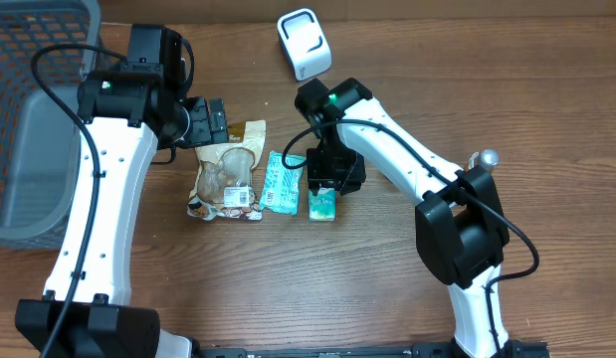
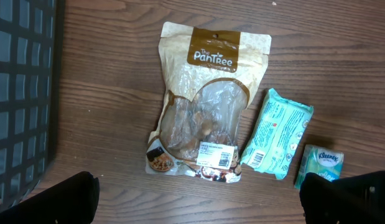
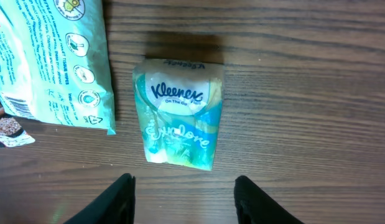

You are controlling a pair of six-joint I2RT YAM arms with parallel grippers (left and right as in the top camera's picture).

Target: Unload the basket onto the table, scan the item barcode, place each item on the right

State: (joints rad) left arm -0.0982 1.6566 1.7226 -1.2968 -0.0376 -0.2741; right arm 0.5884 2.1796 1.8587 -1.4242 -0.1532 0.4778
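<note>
Black and parted, the right jaws hang above the surface at the near end of the tissue pack [image 3: 178, 115], with nothing held between them and no contact with it. The pack, a small green and white Kleenex packet, lies flat on the brown wooden surface [image 1: 546, 99] with its printed face up; no barcode shows on that face. Just to the left of the tissue pack, close but apart from it, lies a teal wipes pack [image 1: 282, 182], also flat. Further left of the tissue pack, past the wipes, sits a clear-windowed snack pouch [image 2: 204, 106] with a tan header and a label with a small code at its near corner. The left jaws hover over that pouch, spread wide and gripping nothing. Well beyond the tissue pack, toward the far edge, stands the white scanner [image 1: 305, 44]. Far to the left of the tissue pack, a grey mesh basket [image 1: 29, 119] sits at the edge of the surface.
</note>
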